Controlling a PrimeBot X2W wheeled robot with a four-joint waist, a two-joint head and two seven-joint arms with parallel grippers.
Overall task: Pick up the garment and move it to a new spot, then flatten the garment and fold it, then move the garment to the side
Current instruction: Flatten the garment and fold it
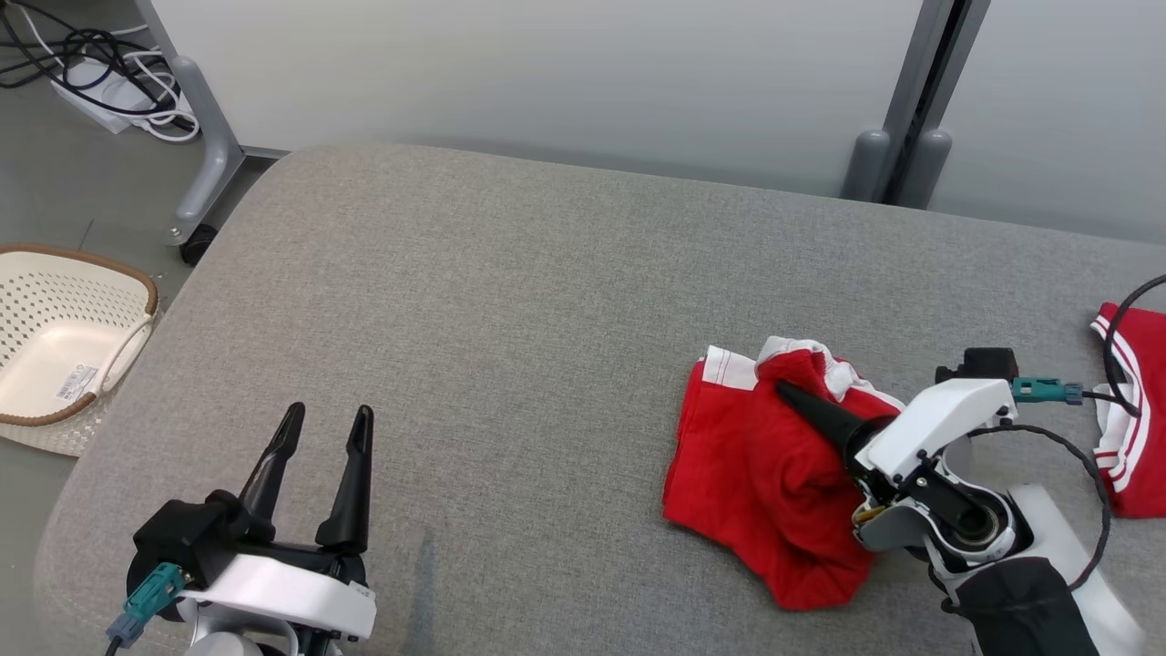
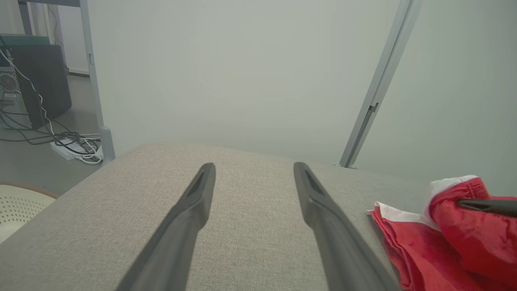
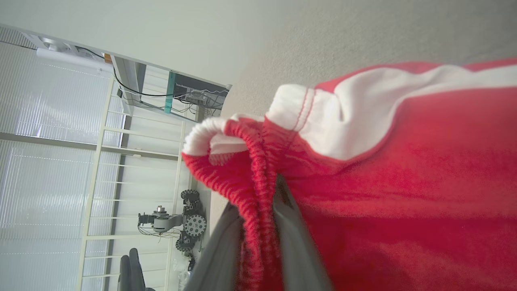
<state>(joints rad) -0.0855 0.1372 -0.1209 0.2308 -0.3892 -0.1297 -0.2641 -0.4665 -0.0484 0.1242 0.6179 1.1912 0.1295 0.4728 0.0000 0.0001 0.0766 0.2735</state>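
1. Basket in the head view sits on the floor left of the grey worktop, with a white label on its bottom. The left arm is low at lower left. The left fingers point up the view, spread wide, gripping nothing. The right arm reaches in from lower right. The right fingers point up-left into the crumpled red garment on the worktop's right part, one finger lying over a raised fold and the other hidden. A second red garment lies apart at the right edge.
2. Left wrist view: the left fingers stand wide apart above bare worktop. The garment is off to the right, with one dark right finger on its raised fold. The basket rim is at lower left.
3. Right wrist view: the right fingers are closed almost together, pinching the garment's ribbed red waistband between them. The white trim is bunched just above.
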